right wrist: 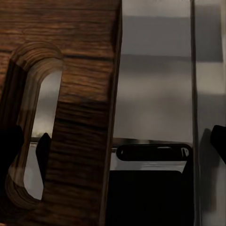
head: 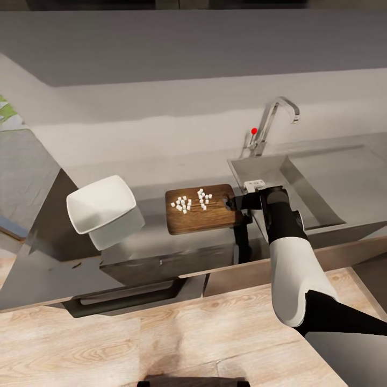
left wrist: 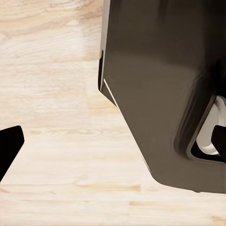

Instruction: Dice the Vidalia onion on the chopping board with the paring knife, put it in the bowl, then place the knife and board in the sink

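Observation:
The dark wooden chopping board (head: pixel 201 215) lies on the countertop (head: pixel 153 234), with small white pieces of diced Vidalia onion (head: pixel 189 202) scattered over it. My right gripper (head: pixel 239 203) hangs over the board's handle-slot end, next to the sink (head: pixel 269 173). In the right wrist view that gripper (right wrist: pixel 115 141) is open, its fingertips (right wrist: pixel 10 146) spread either side of the board's end edge (right wrist: pixel 87 108). The white bowl (head: pixel 102 203) stands left of the board. My left gripper (left wrist: pixel 114 141) is open above wooden floor. The paring knife is out of view.
A chrome tap (head: pixel 275 119) with a red knob (head: pixel 253 130) rises behind the sink, and a flat drainboard (head: pixel 344 177) extends to its right. Dark cabinets with a handle (head: pixel 129 301) sit below the counter. A dark panel (left wrist: pixel 160 94) stands near the left gripper.

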Controlling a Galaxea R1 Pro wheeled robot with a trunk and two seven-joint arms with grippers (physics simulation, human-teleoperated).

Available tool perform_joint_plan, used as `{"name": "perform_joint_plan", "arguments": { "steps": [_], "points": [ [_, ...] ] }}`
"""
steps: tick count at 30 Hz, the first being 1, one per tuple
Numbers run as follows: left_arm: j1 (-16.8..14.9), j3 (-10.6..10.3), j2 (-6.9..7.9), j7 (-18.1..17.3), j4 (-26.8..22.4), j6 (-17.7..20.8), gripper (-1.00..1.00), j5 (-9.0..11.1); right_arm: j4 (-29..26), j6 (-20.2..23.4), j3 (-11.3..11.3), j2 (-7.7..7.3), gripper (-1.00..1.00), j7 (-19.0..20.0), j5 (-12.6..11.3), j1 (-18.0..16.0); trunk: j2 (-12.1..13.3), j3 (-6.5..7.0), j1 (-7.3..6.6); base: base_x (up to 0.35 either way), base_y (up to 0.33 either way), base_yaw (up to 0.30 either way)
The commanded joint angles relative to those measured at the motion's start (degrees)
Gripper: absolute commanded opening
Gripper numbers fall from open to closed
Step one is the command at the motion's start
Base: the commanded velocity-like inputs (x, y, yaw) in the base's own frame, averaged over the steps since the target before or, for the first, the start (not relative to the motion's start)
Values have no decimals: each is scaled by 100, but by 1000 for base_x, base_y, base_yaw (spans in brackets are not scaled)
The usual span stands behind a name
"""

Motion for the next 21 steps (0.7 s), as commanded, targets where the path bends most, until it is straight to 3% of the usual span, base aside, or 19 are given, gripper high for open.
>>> {"name": "perform_joint_plan", "arguments": {
  "steps": [1, 21],
  "points": [
    [-9, -48, -3, -31, 24, -35, 100, 58, 15, 36, -28, 7, 100, 55, 16, -3, -7, -10, 5, 0, 0, 0],
    [-9, -48, -3, -31, 24, -35, 100, 58, 68, 36, -36, 7, 100, 63, 16, -3, -7, -10, 5, 0, 0, 0]
  ]
}}
